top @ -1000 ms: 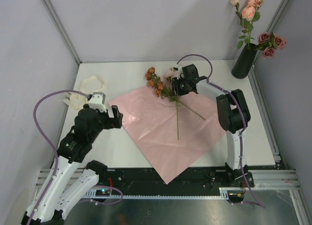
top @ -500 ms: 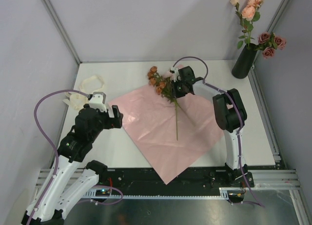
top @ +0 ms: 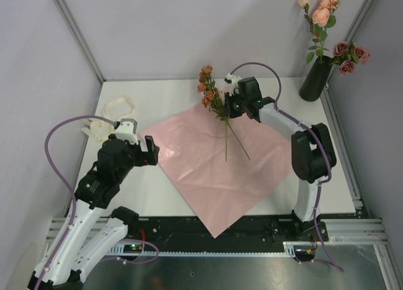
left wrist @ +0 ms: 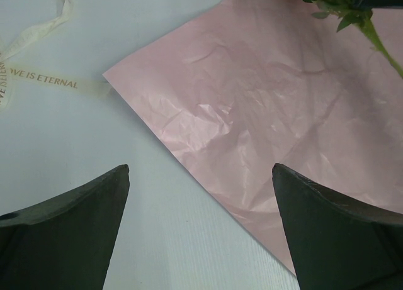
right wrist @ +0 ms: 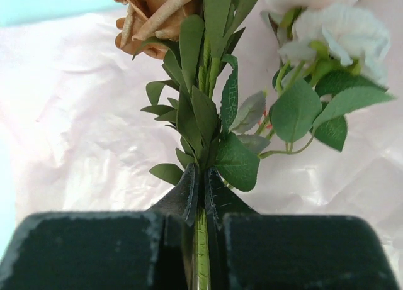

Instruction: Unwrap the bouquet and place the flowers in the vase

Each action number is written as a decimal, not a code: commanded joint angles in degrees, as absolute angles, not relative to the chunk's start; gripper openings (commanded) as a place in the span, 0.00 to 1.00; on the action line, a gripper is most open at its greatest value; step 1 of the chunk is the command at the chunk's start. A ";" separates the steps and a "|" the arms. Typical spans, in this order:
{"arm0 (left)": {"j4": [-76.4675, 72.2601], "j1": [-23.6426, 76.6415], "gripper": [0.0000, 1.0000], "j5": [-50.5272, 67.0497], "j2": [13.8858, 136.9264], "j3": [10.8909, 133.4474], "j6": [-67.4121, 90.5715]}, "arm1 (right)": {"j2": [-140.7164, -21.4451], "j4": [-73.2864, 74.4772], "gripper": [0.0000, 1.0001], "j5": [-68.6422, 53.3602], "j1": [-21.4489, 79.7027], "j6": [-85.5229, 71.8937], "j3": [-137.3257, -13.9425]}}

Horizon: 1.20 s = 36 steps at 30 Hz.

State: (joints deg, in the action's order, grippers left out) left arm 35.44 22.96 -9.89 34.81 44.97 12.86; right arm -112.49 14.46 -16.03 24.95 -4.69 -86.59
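Now the right hand (right wrist: 201, 189) is clenched on the flowers (top: 209, 94) above the pink paper (top: 201, 170); thin stems may slip, or snag blooms already in the vase (top: 313, 81). Meanwhile the left hand (top: 149, 150) hangs released.

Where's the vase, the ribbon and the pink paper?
vase (top: 315, 81), top view, middle of its black body.
ribbon (left wrist: 56, 81), left wrist view, its printed strip.
pink paper (top: 201, 167), top view, a bare middle patch.

Arms (top: 101, 177) have white links (top: 66, 236), black joints (top: 308, 155), purple cables (top: 45, 145), black pincer fingers (left wrist: 69, 239).
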 commanded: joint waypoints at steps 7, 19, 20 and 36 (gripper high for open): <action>33.93 22.74 1.00 -10.18 34.24 44.74 11.69 | -102.58 3.40 0.00 -20.71 23.21 -11.98 -82.31; 33.94 22.72 1.00 -10.05 33.87 44.69 11.69 | -107.90 6.90 0.05 -22.57 26.17 -15.59 -76.41; 33.93 22.70 1.00 -9.99 33.99 44.71 11.69 | -108.35 7.05 0.07 -22.49 26.67 -15.97 -76.40; 34.00 22.69 1.00 -10.43 34.06 44.64 11.60 | -110.66 6.82 0.08 -23.91 26.49 -30.98 -74.20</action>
State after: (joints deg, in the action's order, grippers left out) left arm 35.29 22.96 -9.93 34.22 44.77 12.84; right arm -109.84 7.86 -22.74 26.46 -28.16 -74.54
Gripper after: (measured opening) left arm 0.996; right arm 0.087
